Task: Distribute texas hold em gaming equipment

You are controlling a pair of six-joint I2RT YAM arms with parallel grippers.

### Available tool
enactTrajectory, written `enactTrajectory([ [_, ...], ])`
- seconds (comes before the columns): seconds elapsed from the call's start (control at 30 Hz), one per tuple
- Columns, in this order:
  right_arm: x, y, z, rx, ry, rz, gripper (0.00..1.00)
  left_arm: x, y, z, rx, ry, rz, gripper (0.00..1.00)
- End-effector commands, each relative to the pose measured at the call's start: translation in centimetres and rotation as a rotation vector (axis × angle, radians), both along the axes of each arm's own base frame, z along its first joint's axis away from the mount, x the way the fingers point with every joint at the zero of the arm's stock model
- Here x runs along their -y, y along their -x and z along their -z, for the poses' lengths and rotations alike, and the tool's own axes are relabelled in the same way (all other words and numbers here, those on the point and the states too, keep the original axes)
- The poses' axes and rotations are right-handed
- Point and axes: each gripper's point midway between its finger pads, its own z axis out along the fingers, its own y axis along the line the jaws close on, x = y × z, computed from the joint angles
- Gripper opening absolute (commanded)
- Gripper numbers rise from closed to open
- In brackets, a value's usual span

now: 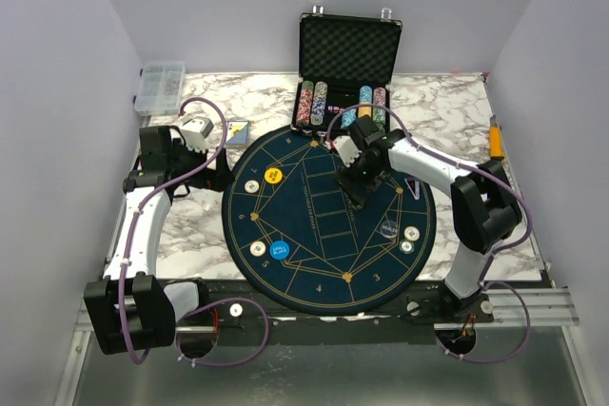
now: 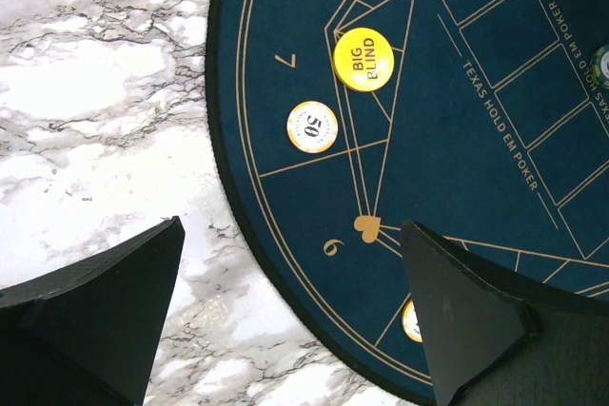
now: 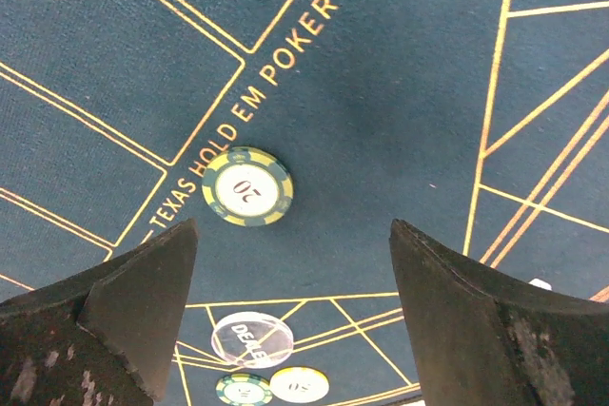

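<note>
Right gripper [image 1: 360, 181] hangs over the middle of the round dark-blue mat [image 1: 285, 216] in the top view, jaws apart with nothing between them. The left gripper [image 1: 197, 130] hovers wide open over the marble counter [image 1: 190, 225], just left of the mat's far edge. On the mat lie a yellow disc [image 1: 274, 175] at far left, a blue disc [image 1: 278, 250] at near left and a clear dealer disc [image 1: 388, 229] at near right. An open case [image 1: 349, 49] holding rows of chips stands at the far side.

From the left wrist, the left gripper [image 2: 285, 320] is released and empty, one finger over the counter and the other over the mat's rim. Beyond it the yellow disc [image 2: 363, 59], marked Big Blind, lies near a 50 chip [image 2: 312, 127], the two apart.

From the right wrist, the right gripper [image 3: 295, 311] is released. A green-rimmed 20 chip [image 3: 247, 186] lies flat on the mat beyond the fingertips, touching neither finger, beside the printed poker lettering. The dealer disc [image 3: 251, 339] shows between the fingers.
</note>
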Motion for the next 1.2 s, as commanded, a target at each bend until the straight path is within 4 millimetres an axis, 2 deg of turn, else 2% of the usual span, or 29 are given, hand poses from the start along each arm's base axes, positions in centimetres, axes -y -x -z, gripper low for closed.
enactTrajectory([
  [0.0,-2.1,0.1,0.6,-0.048,-0.063,-0.012,0.86,0.2,-0.1,-0.9,0.030,-0.010,0.015,0.98],
  [0.2,-1.9,0.5,2.8,-0.095,-0.036,-0.030,0.84,0.2,-0.1,-0.9,0.032,-0.011,0.016,0.98],
  [0.37,-1.4,0.8,3.7,-0.114,-0.016,-0.038,0.66,0.1,-0.2,-0.9,0.034,-0.014,0.014,0.98],
  [0.57,-1.4,0.7,2.4,-0.116,-0.057,-0.039,0.40,0.1,-0.1,-0.8,0.029,-0.011,0.016,0.98],
  [0.77,-2.8,1.9,0.8,-0.162,-0.153,-0.076,0.29,0.3,-0.2,-0.8,0.027,-0.001,0.025,0.98],
  [0.87,-3.4,2.1,0.1,-0.175,-0.193,-0.078,0.30,0.4,-0.1,-0.7,0.024,-0.001,0.029,0.98],
  [0.97,-3.5,2.0,-0.2,-0.175,-0.197,-0.077,0.48,0.5,0.0,-0.8,0.026,0.002,0.032,0.98],
  [1.0,-3.4,2.0,-0.2,-0.173,-0.193,-0.076,0.50,0.4,0.0,-0.8,0.025,0.003,0.030,0.98],
  [1.1,-3.2,1.8,0.0,-0.161,-0.180,-0.075,0.48,0.4,-0.1,-0.8,0.026,0.002,0.030,0.98],
  [1.17,-3.1,1.9,0.1,-0.166,-0.176,-0.076,0.36,0.4,-0.1,-0.8,0.024,0.003,0.029,0.98],
])
